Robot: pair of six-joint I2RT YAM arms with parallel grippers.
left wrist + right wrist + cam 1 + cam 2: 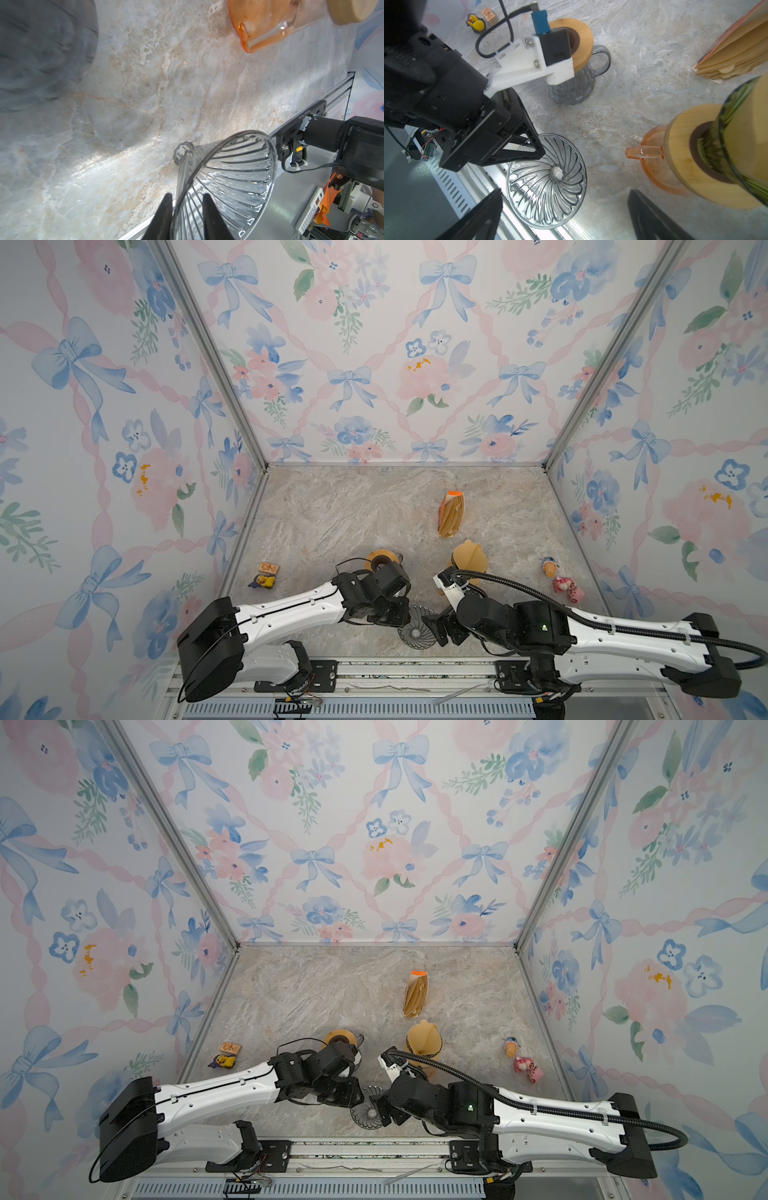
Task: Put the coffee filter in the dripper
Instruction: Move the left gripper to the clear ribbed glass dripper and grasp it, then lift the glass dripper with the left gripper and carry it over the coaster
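Nearest, at the front edge of the table [353, 510], lies the clear glass dripper [548, 193]; the left gripper [187, 195] straddles its rim, one finger inside, one outside, narrowly parted; whether it pinches the glass I cannot tell; the right gripper [564, 191] hangs just beside it, spread wide and empty; far behind, well apart, stands the coffee filter pack [451, 514].

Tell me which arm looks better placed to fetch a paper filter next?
Probably the right. The right gripper is open and empty, and the filter pack stands on its side of the table. The left gripper straddles the rim of the glass dripper.
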